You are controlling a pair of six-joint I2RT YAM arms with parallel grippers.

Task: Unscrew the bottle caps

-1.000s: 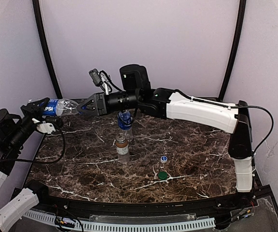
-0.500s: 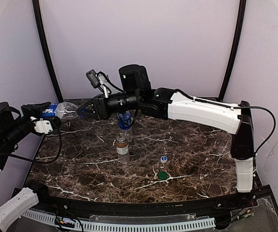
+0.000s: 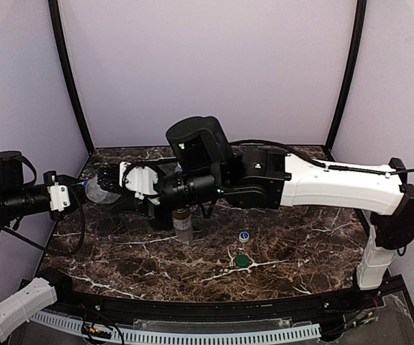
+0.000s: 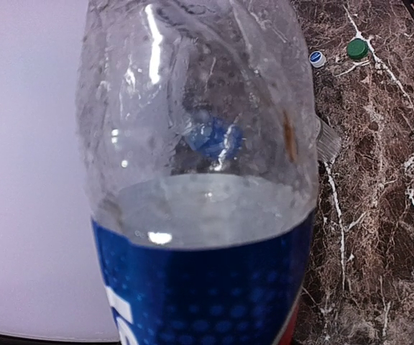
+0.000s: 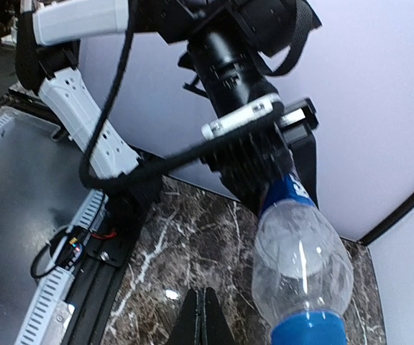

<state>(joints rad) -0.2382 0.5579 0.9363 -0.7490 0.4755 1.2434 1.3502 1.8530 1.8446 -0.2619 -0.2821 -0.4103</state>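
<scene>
- A dark green cap point(image 3: 242, 261) lies loose on the dark marble table point(image 3: 300, 244), nearest the arm bases.
- Just behind it lies a blue-and-white cap point(image 3: 244, 236), apart from the green one. The left wrist view shows the two side by side in its far corner.
- A short brown bottle point(image 3: 183, 223) with a pale label stands upright left of the two caps. Its top is hidden under the right arm point(image 3: 322, 183), which reaches across the table from the right.
- Farther back at the left edge, the left gripper point(image 3: 74, 190) is clamped on a blue-labelled bottle point(image 3: 95, 191). It holds the bottle roughly level above the table, with the neck pointing toward the middle.
- In the right wrist view, the left gripper's black fingers point(image 5: 254, 162) clasp the labelled end, and the clear shoulder of the bottle point(image 5: 300, 259) points toward the camera.
- The blue cap point(image 5: 307, 332) sits on the neck of this bottle, at the bottom edge of that view.
- The right gripper point(image 3: 110, 177) is at the cap end of the held bottle. Its two fingers point(image 5: 203, 316) are pressed together with nothing between them.
- They stand just beside the blue cap, not around it. Whether they touch it cannot be told.
- In the left wrist view, the bottle point(image 4: 192, 108) fills the frame, clear above and blue-labelled below.
</scene>
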